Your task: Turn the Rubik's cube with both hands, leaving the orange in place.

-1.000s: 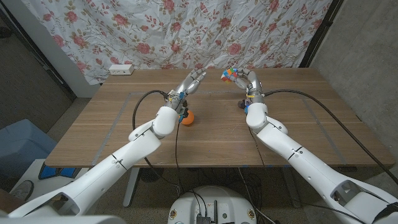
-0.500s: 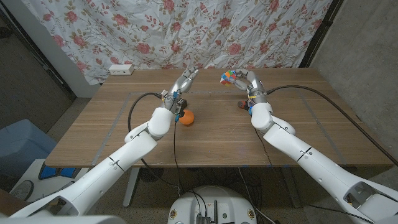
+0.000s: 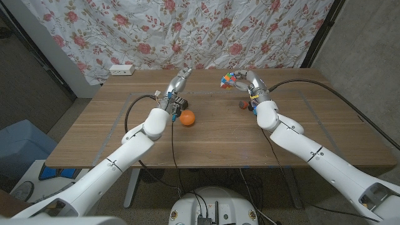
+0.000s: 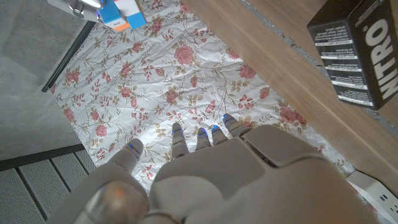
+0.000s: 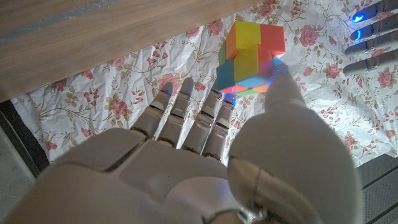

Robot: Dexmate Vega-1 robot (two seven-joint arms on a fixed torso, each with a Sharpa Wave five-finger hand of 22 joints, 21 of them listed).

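The Rubik's cube (image 3: 229,79) is held above the far side of the table in the fingertips of my right hand (image 3: 247,82). In the right wrist view the cube (image 5: 251,56) is pinched between the thumb and the fingers, and its layers look partly twisted. My left hand (image 3: 179,79) is raised a short way left of the cube, fingers stretched out and holding nothing. Its fingertips (image 5: 372,32) show off to one side of the cube. The orange (image 3: 187,118) lies on the table beside my left wrist, untouched.
A white power strip (image 3: 122,69) lies at the table's far left edge by the flowered curtain (image 3: 206,31). A small dark object (image 3: 244,104) sits on the table under my right wrist. A black box marked NITRO (image 4: 357,53) stands on the table.
My left hand has drawn leftwards, away from the cube, widening the gap between the hands. The right hand still holds the cube, at about the same height. The orange has not moved.
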